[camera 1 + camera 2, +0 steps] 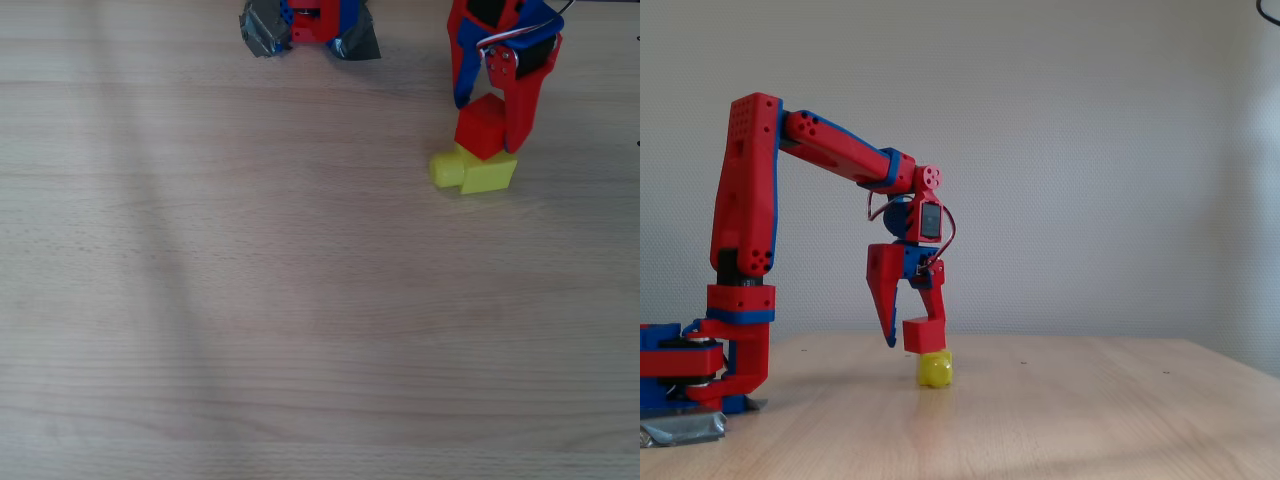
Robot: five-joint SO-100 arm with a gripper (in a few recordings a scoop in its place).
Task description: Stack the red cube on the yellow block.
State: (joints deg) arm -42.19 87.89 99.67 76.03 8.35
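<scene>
At the upper right of the overhead view the end effector (493, 118) opens around the red cube (480, 126) directly above the yellow block (488, 172), apparently touching its top in the fixed view; the stud points frame-left. Pale wood tabletop (300, 320), plain white wall (1090, 150) behind.

There is one red cube (480, 125). There is one yellow block (478, 170). The yellow block has one round stud (446, 169). There is one robot arm (830, 150), with one tool (912, 325). There is one table (250, 300).
</scene>
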